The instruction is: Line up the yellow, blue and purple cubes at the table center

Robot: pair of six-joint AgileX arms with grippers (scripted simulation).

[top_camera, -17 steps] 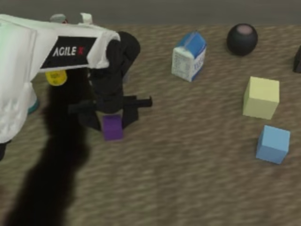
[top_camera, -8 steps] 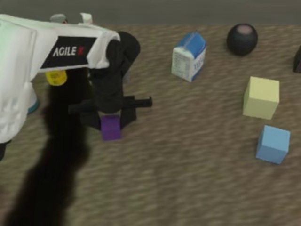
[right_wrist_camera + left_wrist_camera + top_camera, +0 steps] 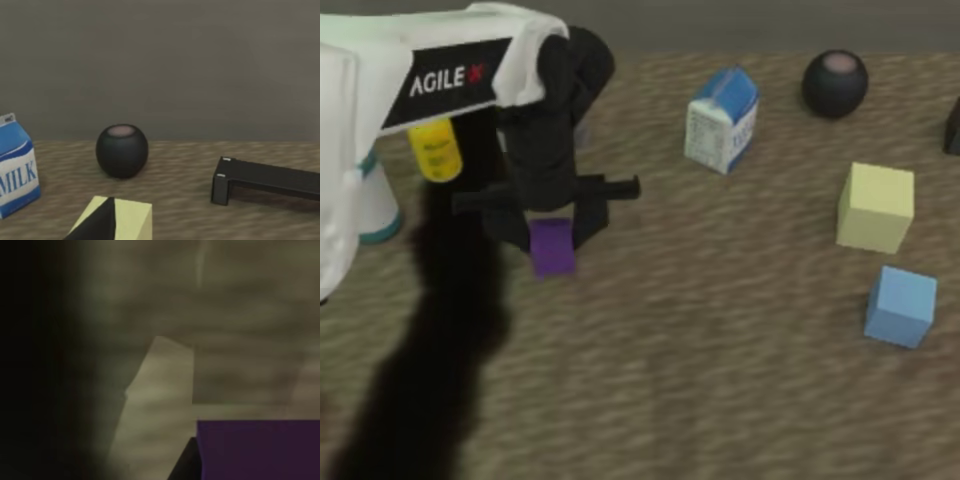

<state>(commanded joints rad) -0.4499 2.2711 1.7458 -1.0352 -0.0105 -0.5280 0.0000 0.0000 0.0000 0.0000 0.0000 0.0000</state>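
My left gripper is shut on the purple cube, holding it above the table at the left. In the left wrist view the purple cube fills the corner beside a dark finger. The yellow cube and the blue cube rest on the table at the right, close together but apart. My right arm is out of the top view. My right gripper shows only as a dark tip in front of the yellow cube.
A blue-and-white milk carton and a black ball stand at the back. A yellow bottle and a white-and-teal object sit under my left arm. A black bracket lies at the far right.
My left arm has risen with the purple cube and shifted slightly toward the back. More of the yellow bottle and the white-and-teal object now shows. The other cubes have not moved.
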